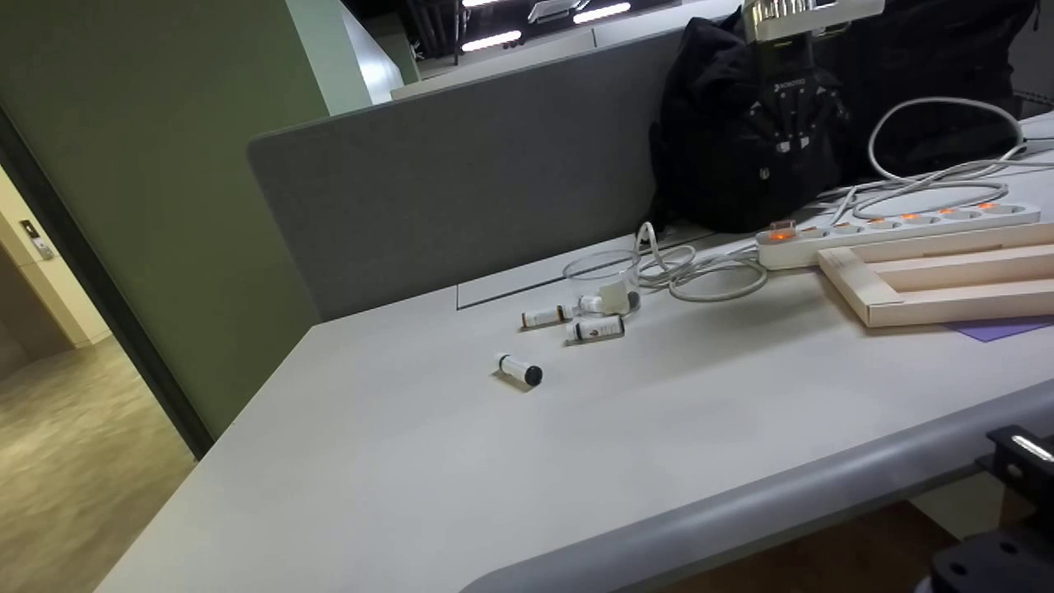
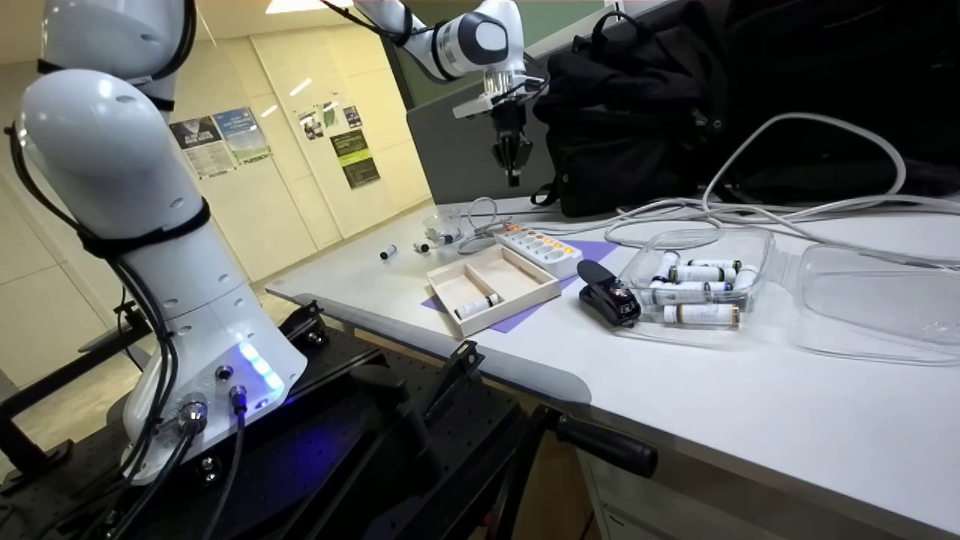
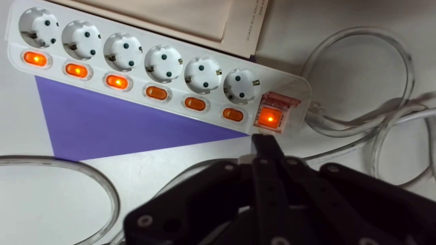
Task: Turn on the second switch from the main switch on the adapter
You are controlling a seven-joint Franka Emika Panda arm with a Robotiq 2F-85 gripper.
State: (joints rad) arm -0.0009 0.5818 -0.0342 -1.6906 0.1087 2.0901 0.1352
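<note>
Grey divider (image 1: 494, 181) at the back, pale bench (image 1: 395, 445) in front, and over it hangs the tool (image 2: 513, 177), well above the surface, its fingers (image 3: 265, 146) pressed together with nothing pinched that I can see! By my read we're at the lining-up step, no switch pressed yet. And the next move? It calls for travel along the row, away from the main switch (image 3: 270, 118), a halt over the second switch (image 3: 195, 104), then straight down to tip it without brushing its neighbours. Now the adapter (image 3: 158, 75) itself: long, slim, white, lying on the bench just beside the wooden frame (image 1: 963, 304), partly over a purple sheet (image 3: 112, 119). Six round sockets (image 3: 203, 75), and the main switch glows orange beside a raised reddish flap (image 3: 281, 99); the three small buttons (image 3: 233, 114) nearest it sit unlit, our second one among them, while the far three shine
</note>
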